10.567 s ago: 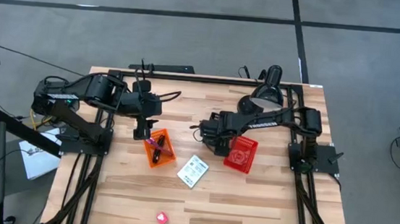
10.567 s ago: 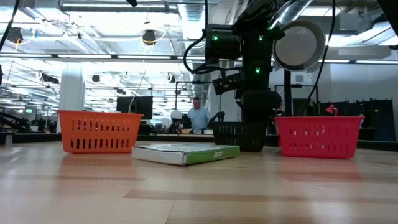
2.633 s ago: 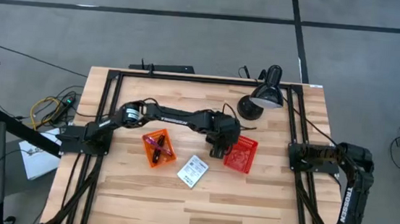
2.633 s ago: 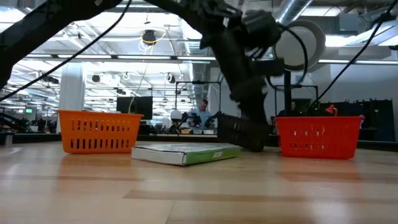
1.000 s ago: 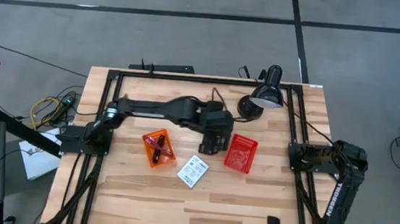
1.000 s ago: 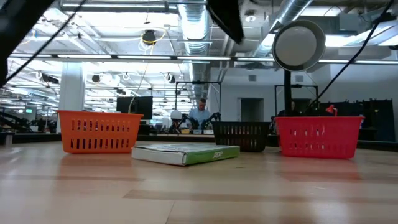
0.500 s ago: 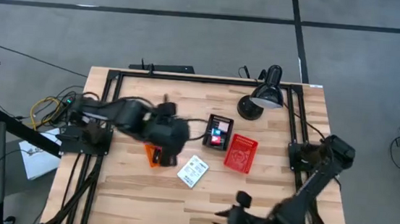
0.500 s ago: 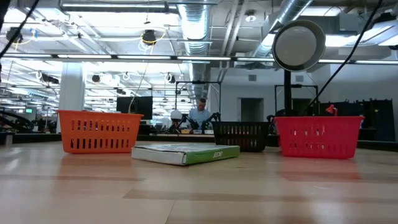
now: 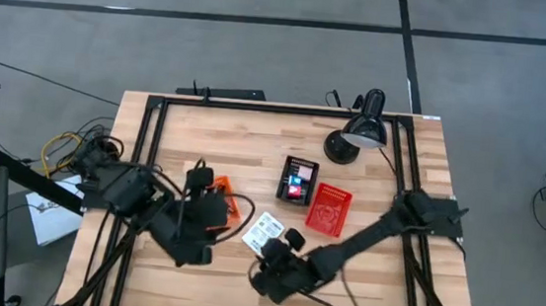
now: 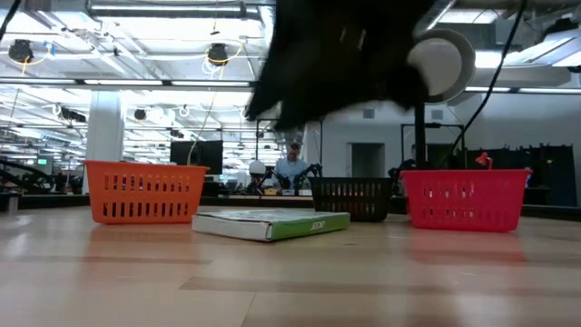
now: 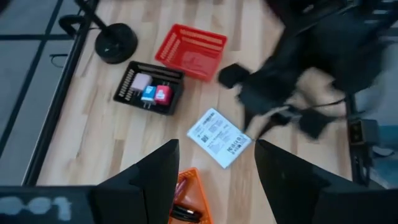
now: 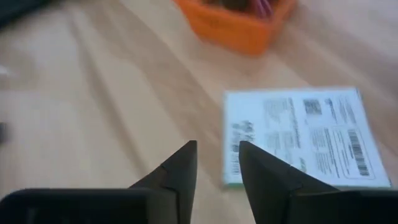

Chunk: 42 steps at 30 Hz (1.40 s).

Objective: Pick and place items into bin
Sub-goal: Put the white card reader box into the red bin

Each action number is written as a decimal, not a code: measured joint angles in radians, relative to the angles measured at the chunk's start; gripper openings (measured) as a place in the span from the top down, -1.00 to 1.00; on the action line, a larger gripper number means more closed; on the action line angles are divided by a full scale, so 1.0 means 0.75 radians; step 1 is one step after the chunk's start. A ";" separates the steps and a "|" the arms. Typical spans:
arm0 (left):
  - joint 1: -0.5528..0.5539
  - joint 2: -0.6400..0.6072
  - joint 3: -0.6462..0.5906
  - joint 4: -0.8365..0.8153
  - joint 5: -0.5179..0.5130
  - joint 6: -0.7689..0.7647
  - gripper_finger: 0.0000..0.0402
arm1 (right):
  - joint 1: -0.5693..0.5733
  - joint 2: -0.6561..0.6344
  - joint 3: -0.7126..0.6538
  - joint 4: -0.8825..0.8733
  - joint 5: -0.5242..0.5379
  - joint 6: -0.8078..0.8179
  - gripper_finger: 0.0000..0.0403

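Our right gripper (image 12: 217,163), fingers apart and empty, sits low just beside the white packet (image 12: 305,134), lined up to grab it; left gripper (image 11: 214,171) hovers open over the orange bin (image 11: 186,202)

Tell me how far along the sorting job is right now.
Done: pink, blue and red cubes sit in the black slatted bin, pens in the orange basket. In hand: nothing; the open right gripper hovers beside the white printed packet, the open left gripper higher up. Left: that packet, flat on the wooden table.
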 joint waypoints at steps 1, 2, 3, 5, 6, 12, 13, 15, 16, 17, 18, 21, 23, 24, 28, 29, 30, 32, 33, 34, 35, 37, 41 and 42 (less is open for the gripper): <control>-0.012 0.000 0.000 0.000 0.000 0.000 0.00 | -0.019 0.021 -0.001 -0.006 -0.021 0.013 0.48; -0.023 0.000 0.000 0.000 -0.001 0.000 0.00 | -0.037 0.041 -0.001 -0.003 -0.041 0.014 0.52; -0.034 0.000 0.000 0.000 -0.001 0.000 0.00 | -0.053 0.054 -0.001 -0.001 -0.050 0.014 0.58; -0.050 0.000 0.000 0.000 -0.001 0.002 0.00 | -0.073 0.069 -0.001 -0.008 -0.051 -0.013 0.71; -0.060 0.000 0.000 0.000 -0.001 0.009 0.00 | -0.080 0.070 -0.001 -0.012 -0.051 -0.034 0.79; -0.078 0.000 0.000 0.000 -0.004 0.035 0.00 | -0.083 0.065 0.000 -0.054 -0.039 -0.029 0.95; -0.077 0.000 0.000 0.000 -0.004 0.031 0.00 | -0.083 0.064 0.000 -0.053 -0.043 -0.011 0.95; -0.077 0.000 0.000 0.000 -0.004 0.019 0.00 | -0.083 0.065 0.001 -0.054 -0.065 0.014 0.98; -0.077 0.002 0.000 0.000 -0.004 0.005 0.00 | -0.083 0.067 0.000 -0.060 -0.078 0.015 0.99; -0.077 0.008 0.000 -0.001 -0.003 -0.015 0.00 | -0.085 0.068 0.000 -0.062 -0.090 0.026 0.99; -0.077 0.018 0.001 0.000 -0.002 -0.036 0.00 | -0.089 0.068 0.000 -0.062 -0.100 0.047 0.98; -0.081 0.042 -0.015 0.001 0.025 -0.047 0.00 | -0.092 0.068 0.000 -0.060 -0.109 0.073 0.99; -0.079 0.046 -0.050 0.003 0.034 -0.046 0.00 | -0.092 0.068 0.000 -0.058 -0.109 0.080 0.99; -0.079 0.046 -0.081 0.003 0.048 -0.046 0.00 | -0.094 0.068 0.000 -0.056 -0.109 0.092 0.99; -0.077 0.048 -0.217 0.000 0.074 -0.126 0.00 | -0.100 0.068 0.000 -0.086 -0.145 0.152 1.00; -0.077 0.048 -0.251 -0.001 0.086 -0.139 0.00 | -0.100 0.068 0.000 -0.095 -0.149 0.162 1.00; -0.077 0.048 -0.288 0.001 0.097 -0.142 0.00 | -0.099 0.068 0.000 -0.104 -0.147 0.168 1.00; -0.081 0.048 -0.361 0.000 0.134 -0.139 0.00 | -0.097 0.069 0.000 -0.121 -0.144 0.175 1.00; -0.084 0.048 -0.400 0.001 0.157 -0.139 0.00 | -0.097 0.069 0.000 -0.136 -0.144 0.186 1.00; -0.085 0.048 -0.440 0.003 0.177 -0.140 0.00 | -0.098 0.069 0.000 -0.156 -0.143 0.197 1.00; -0.085 0.048 -0.481 0.011 0.192 -0.142 0.00 | -0.098 0.069 0.000 -0.182 -0.143 0.210 1.00; -0.087 0.048 -0.562 0.048 0.213 -0.144 0.00 | -0.100 0.069 0.000 -0.222 -0.143 0.237 1.00; -0.094 0.048 -0.712 0.216 0.222 -0.182 0.00 | -0.110 0.069 0.000 -0.210 -0.144 0.249 1.00; -0.098 0.048 -0.742 0.266 0.236 -0.184 0.00 | -0.110 0.069 0.000 -0.209 -0.148 0.254 1.00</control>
